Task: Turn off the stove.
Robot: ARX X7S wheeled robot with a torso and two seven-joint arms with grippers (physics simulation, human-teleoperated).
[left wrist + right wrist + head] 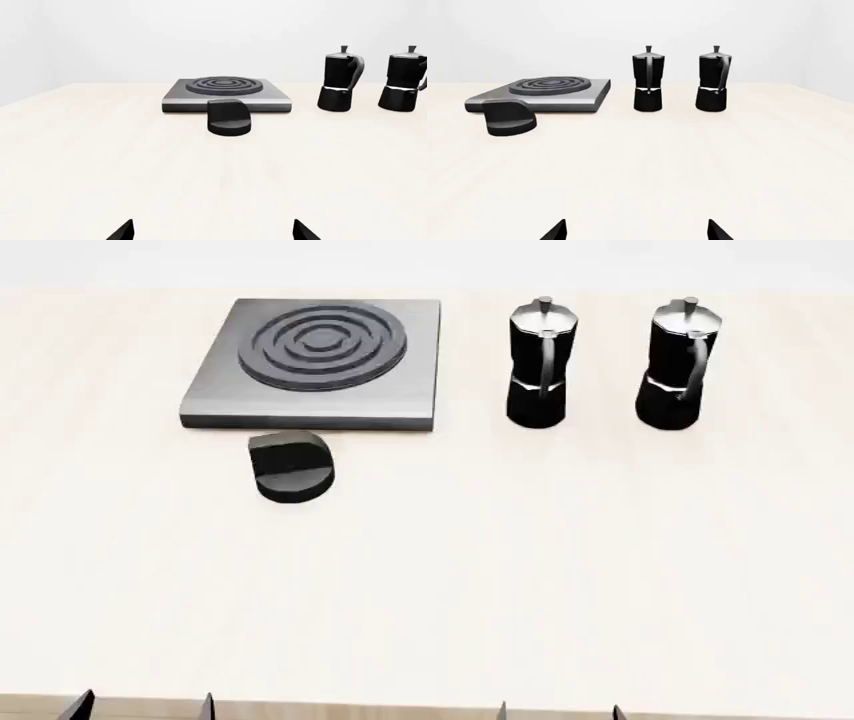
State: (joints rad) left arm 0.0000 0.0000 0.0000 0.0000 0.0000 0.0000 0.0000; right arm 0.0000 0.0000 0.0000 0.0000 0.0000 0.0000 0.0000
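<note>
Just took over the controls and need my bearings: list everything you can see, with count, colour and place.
stove: one, brushed grey slab with dark ringed burner, far left part of the table
knob: one, black, just in front of the stove, apart from it
moka pots: two, black and silver, upright side by side, right of the stove; the second is farther right
table: one, pale wood, under everything
left hand: dark fingertips only, at the near edge, spread apart, holding nothing
right hand: the same, spread apart, holding nothing
</note>
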